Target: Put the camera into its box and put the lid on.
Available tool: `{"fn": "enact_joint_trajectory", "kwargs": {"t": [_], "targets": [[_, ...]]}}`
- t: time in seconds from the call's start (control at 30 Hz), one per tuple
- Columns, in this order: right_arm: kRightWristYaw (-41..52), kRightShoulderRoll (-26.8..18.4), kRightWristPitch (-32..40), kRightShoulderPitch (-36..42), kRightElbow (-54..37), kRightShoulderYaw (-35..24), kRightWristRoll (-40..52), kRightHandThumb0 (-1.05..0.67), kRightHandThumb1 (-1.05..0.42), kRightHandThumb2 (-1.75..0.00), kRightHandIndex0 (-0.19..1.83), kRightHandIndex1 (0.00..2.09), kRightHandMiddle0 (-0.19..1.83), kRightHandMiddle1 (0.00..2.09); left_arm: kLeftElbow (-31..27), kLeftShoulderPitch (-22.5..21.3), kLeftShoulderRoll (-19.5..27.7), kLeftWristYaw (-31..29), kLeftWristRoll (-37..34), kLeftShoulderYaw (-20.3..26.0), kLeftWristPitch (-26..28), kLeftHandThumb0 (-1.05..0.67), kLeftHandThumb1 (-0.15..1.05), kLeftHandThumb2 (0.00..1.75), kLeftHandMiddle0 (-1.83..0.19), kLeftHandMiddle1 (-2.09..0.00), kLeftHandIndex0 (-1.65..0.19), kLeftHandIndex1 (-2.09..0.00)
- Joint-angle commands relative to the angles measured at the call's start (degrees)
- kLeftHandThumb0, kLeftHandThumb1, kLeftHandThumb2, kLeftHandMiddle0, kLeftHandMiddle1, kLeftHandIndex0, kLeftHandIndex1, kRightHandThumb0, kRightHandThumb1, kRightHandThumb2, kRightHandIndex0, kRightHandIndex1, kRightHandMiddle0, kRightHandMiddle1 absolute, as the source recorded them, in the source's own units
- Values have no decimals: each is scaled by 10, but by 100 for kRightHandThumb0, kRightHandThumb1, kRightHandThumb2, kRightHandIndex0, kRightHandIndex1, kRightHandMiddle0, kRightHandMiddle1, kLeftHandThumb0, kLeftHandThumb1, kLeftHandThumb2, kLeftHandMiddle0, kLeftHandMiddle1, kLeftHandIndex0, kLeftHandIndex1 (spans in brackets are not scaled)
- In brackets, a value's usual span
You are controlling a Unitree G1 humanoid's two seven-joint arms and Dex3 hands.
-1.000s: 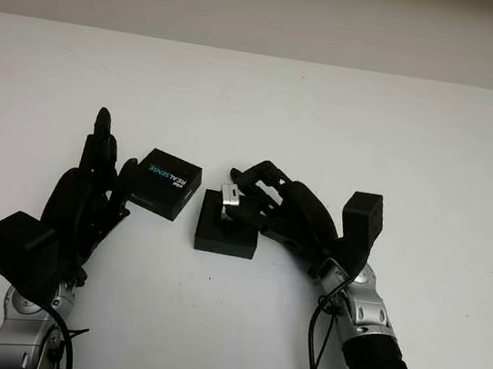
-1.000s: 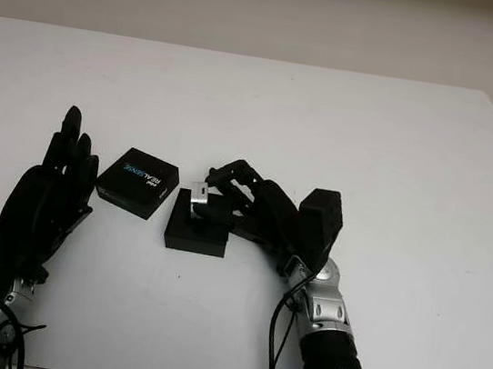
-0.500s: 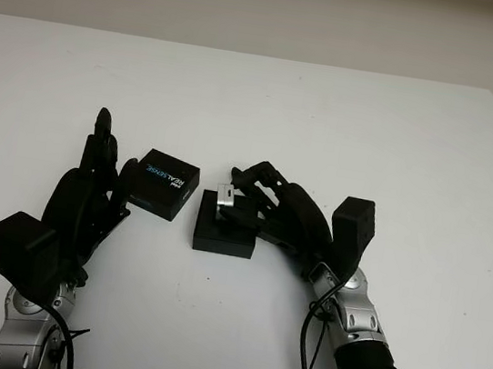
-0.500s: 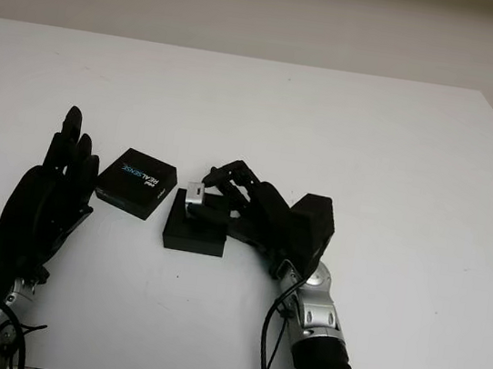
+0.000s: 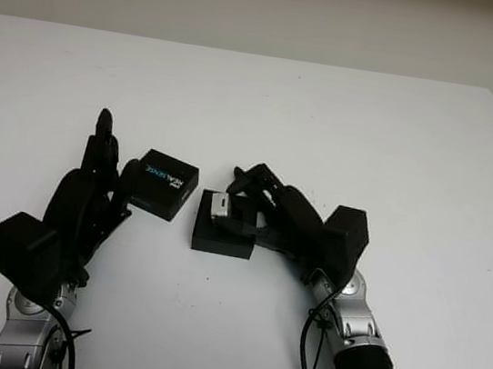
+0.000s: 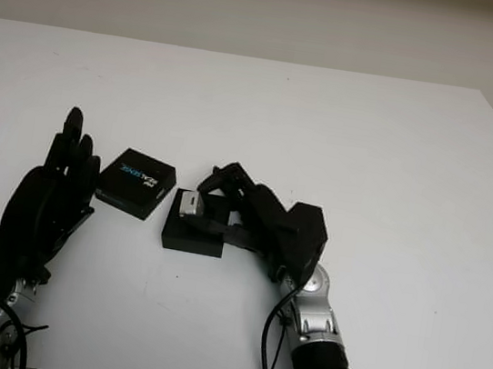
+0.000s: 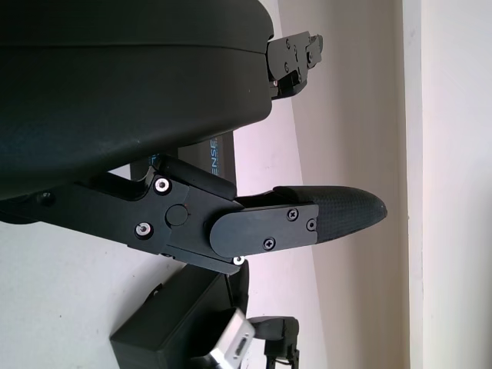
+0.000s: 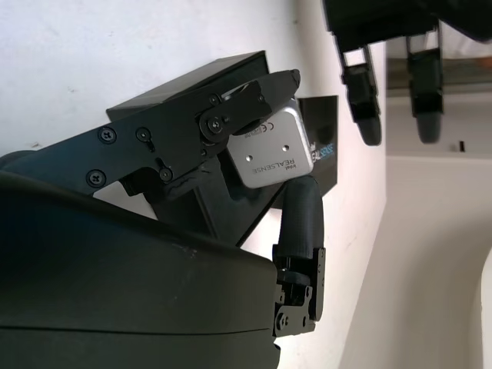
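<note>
A small silver camera (image 5: pixel 219 204) sits between the fingers of my right hand (image 5: pixel 253 206), held over the left part of the open black box (image 5: pixel 223 236). The right wrist view shows the camera (image 8: pixel 270 152) pinched between two fingers (image 8: pixel 246 104) above the box (image 8: pixel 231 207). The black lid (image 5: pixel 165 184), with a blue and white label, lies flat on the table just left of the box. My left hand (image 5: pixel 89 190) is open beside the lid's left edge, not touching it.
The white table (image 5: pixel 347 125) stretches wide behind and to the right of the box. A pale wall runs along the table's far edge.
My right hand has shifted left and lower with the camera, bringing it down toward the left part of the box. The left hand and lid have stayed put.
</note>
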Motion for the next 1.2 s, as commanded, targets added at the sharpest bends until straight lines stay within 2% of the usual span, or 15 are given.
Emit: {"fn": "enact_joint_trajectory", "kwargs": {"t": [0.0, 0.3, 0.67, 0.77, 0.8, 0.9, 0.93, 1.17], "targets": [[-3, -4, -12, 19, 3, 23, -19, -43, -104, -7, 20, 9, 13, 197, -9, 7, 0, -1, -1, -1, -1, -76, 105, 51, 19, 0, 19, 0], [-49, -31, -29, 31, -37, 41, -73, -44, -102, -5, 23, 11, 17, 186, -11, 10, 4, -2, 3, -1, 1, -75, 105, 52, 19, 0, 19, 0], [-65, -61, -53, 25, -55, 41, -85, -47, -101, -5, 20, 9, 14, 177, -8, 7, 4, -2, 0, 1, -1, -75, 105, 51, 19, 0, 19, 0], [-64, -85, -41, 20, -84, 48, -108, -53, -99, -5, 18, 7, 5, 148, -10, 6, 5, -3, 0, 1, 1, -75, 105, 52, 19, 0, 19, 0], [-62, -95, -35, 18, -98, 50, -117, -54, -97, -5, 16, 6, 6, 126, -9, 5, 5, -4, -1, 1, 0, -75, 105, 52, 19, 0, 19, 0], [-70, -128, -13, 6, -149, 59, -169, -59, -92, -5, 13, 5, 15, 81, -7, 3, 7, -3, 1, 2, 1, -75, 105, 52, 19, 0, 19, 0], [-75, -138, -11, 2, -162, 61, -188, -60, -90, -5, 13, 5, 18, 72, -8, 3, 7, -4, -1, 2, 3, -75, 105, 52, 19, 0, 19, 0], [-106, -188, -5, -18, -235, 66, -276, -68, -86, -5, 16, 6, 28, 46, -10, 4, 7, -2, 0, 0, 5, -75, 105, 51, 19, 0, 19, 0]]}}
